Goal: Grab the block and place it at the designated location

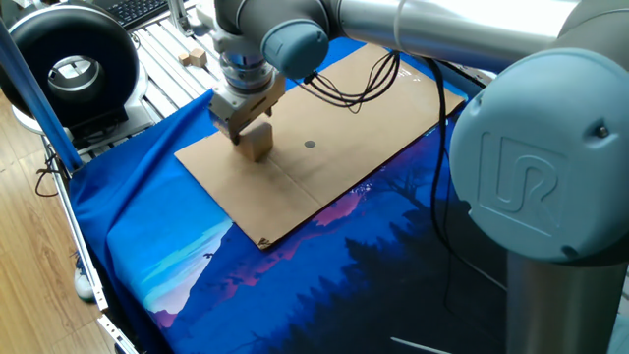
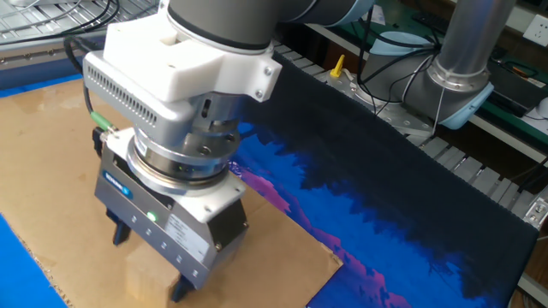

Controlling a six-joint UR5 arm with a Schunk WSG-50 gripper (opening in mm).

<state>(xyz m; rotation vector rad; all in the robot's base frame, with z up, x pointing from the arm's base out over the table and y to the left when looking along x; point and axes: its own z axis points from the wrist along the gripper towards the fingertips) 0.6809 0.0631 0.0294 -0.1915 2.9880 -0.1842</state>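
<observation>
The block (image 1: 260, 147), a plain light-tan wooden cube, is at the left part of the brown cardboard board (image 1: 295, 187). My gripper (image 1: 248, 138) comes down from above and its fingers close on the block's sides. The designated location, a small dark grey dot (image 1: 310, 145), lies on the board a short way right of the block. In the other fixed view the gripper (image 2: 148, 265) fills the near left, with the blurred block (image 2: 141, 276) between its two dark fingers above the board (image 2: 43, 154). The dot is out of view there.
A blue printed cloth (image 1: 295, 275) covers the table under the board. A black round device (image 1: 69, 64) and a much smaller pale wooden cube (image 1: 195, 56) sit at the back left. Black cables (image 1: 344, 84) hang over the board. A second arm's base (image 2: 458, 85) stands at the back right.
</observation>
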